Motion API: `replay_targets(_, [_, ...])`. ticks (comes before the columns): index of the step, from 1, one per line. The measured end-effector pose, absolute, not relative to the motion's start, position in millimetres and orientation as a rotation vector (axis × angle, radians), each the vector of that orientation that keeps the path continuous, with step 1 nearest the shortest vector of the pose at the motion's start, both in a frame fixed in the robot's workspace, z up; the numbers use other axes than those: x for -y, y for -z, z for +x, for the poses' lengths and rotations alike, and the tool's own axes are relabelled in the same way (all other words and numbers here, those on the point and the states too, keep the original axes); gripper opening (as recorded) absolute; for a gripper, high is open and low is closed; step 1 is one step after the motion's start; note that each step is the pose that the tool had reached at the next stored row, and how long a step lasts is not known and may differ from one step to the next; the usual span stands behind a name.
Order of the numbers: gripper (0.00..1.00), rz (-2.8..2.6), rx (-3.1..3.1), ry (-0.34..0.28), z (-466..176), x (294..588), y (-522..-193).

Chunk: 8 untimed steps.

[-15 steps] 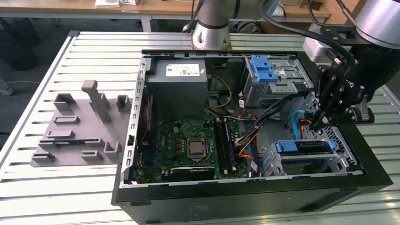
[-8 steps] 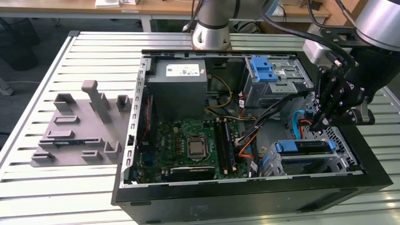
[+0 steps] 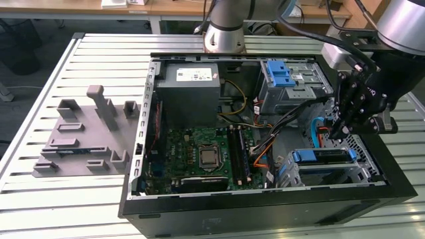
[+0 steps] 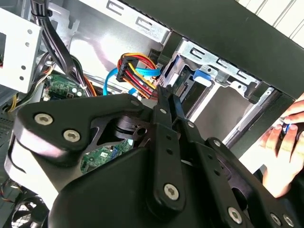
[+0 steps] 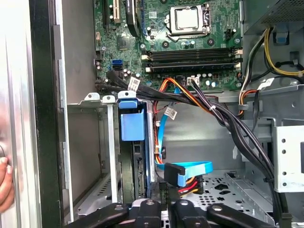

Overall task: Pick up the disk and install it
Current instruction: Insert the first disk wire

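arm bent low, gripper downward (fingers pressed together)

I am seeing a pale slatted metal surface sitting under even light, with light wooden desks standing behind it and dark floor showing beside.

Open computer case on a slatted table, motherboard exposed. The gripper hangs above the drive bay, where the disk sits. A grey fixture lies towards the exterior view's left.
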<state>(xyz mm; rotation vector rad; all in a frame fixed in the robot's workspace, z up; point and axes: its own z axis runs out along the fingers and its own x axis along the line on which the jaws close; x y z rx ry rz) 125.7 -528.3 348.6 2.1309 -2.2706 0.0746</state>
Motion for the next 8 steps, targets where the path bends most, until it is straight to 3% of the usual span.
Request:
replay_targets(1, [0.16,2.131,2.271,-0.074,125.8,528.3,-348.2])
replay_targets(8, [0.16,2.131,2.271,-0.069,127.7,530.8,-343.0])
